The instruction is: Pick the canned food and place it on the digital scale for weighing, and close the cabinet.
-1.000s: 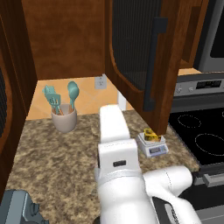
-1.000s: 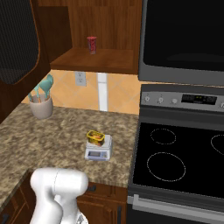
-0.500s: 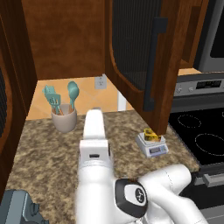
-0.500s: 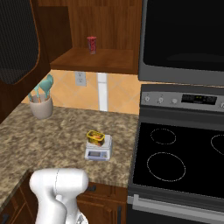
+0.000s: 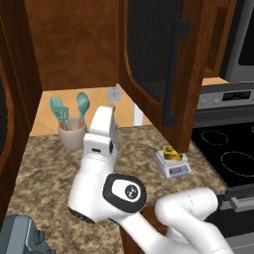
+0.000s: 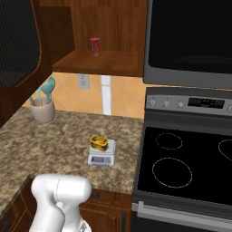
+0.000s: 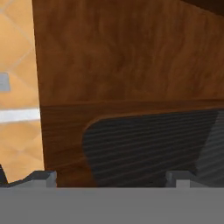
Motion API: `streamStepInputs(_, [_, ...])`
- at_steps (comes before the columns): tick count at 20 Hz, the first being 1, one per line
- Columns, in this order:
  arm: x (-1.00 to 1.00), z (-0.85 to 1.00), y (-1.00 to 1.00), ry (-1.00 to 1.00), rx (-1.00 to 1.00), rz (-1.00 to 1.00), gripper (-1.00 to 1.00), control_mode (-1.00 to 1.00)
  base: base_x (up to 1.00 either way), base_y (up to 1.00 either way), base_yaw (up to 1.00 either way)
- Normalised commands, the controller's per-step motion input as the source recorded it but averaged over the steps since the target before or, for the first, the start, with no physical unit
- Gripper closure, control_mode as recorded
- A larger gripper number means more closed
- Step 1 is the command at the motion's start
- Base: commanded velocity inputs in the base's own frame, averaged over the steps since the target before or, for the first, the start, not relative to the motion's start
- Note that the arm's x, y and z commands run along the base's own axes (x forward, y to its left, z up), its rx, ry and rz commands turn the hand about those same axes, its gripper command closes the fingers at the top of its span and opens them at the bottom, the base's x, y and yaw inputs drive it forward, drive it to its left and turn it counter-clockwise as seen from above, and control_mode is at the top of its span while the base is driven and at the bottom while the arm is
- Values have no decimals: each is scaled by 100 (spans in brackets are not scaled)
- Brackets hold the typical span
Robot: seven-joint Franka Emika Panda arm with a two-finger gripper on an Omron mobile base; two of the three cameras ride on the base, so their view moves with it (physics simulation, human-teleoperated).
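Observation:
The canned food (image 5: 170, 153), a small yellow tin, rests on the digital scale (image 5: 173, 167) on the counter beside the stove; both appear again in the right base view, canned food (image 6: 99, 142) on the digital scale (image 6: 102, 157). The cabinet door (image 5: 159, 64) stands open, its dark bar handle (image 5: 175, 69) facing me. In the hand view my gripper (image 7: 111, 177) is open and holds nothing, its fingertips (image 7: 43, 176) close before the cabinet door (image 7: 122, 65) and its ribbed panel (image 7: 144, 146). My white forearm (image 5: 100, 136) rises left of the scale.
A cup of teal utensils (image 5: 72, 130) stands at the back left of the granite counter (image 6: 68, 136). A red can (image 6: 95, 46) sits on the open shelf. The black stove (image 6: 190, 163) lies to the right, under a microwave (image 6: 190, 41). A wall outlet (image 6: 83, 81) is on the tiled backsplash.
My arm has swung left across the left base view and its elbow has come up in front. The tin stays on the scale and the door stays open.

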Motion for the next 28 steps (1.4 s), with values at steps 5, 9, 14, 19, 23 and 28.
streamStepInputs(5, [33, 21, -27, 0, 3, -23, -100, -100, 0, 0, 0])
streamStepInputs(9, [25, 16, -70, -4, 10, -18, -100, -100, 0, 0, 0])
streamStepInputs(14, [13, 16, -89, -8, 17, -12, -100, -100, 0, 0, 0])
streamStepInputs(19, [3, 28, -100, -10, 25, -5, -100, -100, 0, 0, 0])
streamStepInputs(23, [0, 45, -100, -7, 26, 0, -100, -100, 0, 0, 0])
streamStepInputs(28, [21, 44, -87, 5, 13, 0, -100, -100, 0, 0, 0])
